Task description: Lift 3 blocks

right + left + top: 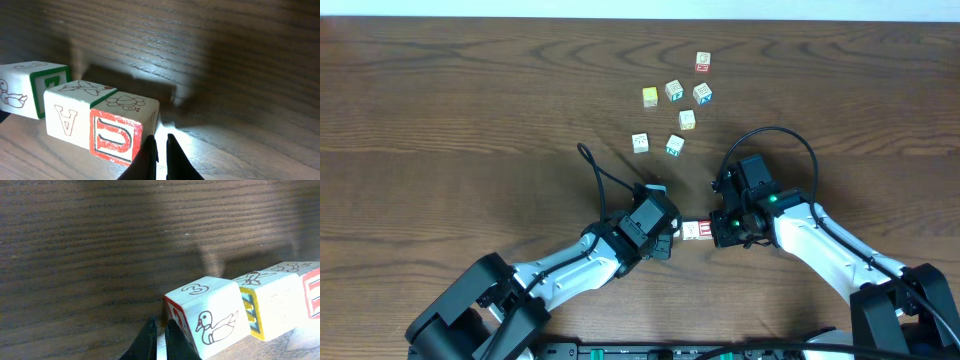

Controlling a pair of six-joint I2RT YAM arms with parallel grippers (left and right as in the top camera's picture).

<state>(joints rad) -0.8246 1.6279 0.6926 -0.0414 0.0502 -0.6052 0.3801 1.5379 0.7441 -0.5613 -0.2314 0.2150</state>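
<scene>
We see three blocks (695, 231) close together in one level row: a duck cube (20, 92), a letter-A cube (67, 120) and a red-U cube (117, 137), upright, possibly lifted a little.

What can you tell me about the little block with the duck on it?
The duck block is a small, pale wooden cube with rounded edges. One face bears an outlined duck, the top a 3, one side a red-framed mark, another a green-framed letter. It ends a row of three, a small gap away from the middle block. The shut left tool looks to press its red-framed side. Whether it rests on the table is unclear.
</scene>
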